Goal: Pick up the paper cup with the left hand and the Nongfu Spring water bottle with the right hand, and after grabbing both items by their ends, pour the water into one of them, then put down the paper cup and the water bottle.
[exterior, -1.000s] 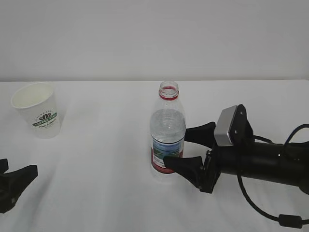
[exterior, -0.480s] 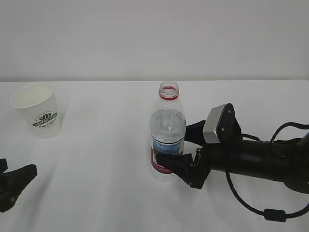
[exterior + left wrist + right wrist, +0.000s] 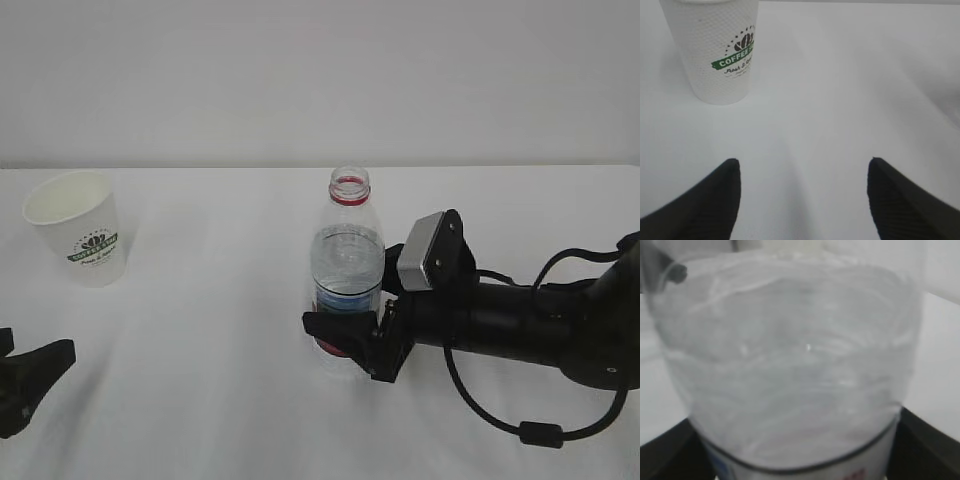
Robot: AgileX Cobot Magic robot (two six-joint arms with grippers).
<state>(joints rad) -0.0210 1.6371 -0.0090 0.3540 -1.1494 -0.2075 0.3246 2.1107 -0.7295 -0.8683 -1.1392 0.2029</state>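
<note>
The paper cup (image 3: 78, 240) stands upright at the far left of the white table; in the left wrist view the paper cup (image 3: 720, 55) is ahead and to the left of my fingers. My left gripper (image 3: 35, 350) sits low at the table's near-left corner, open and empty, well short of the cup; its gap (image 3: 802, 167) holds only table. The uncapped Nongfu Spring water bottle (image 3: 347, 270) stands in the middle, with water (image 3: 347, 262) filling most of it. My right gripper (image 3: 348, 303) is open, one finger on each side of the bottle's lower body. The bottle (image 3: 790, 365) fills the right wrist view.
The white table (image 3: 220, 330) runs back to a plain pale wall. A black cable (image 3: 530, 430) loops from the right arm onto the table at the near right.
My right gripper has slid left until its open fingers straddle the bottle's lower part. The bottle, the cup and the left gripper have stayed where they were.
</note>
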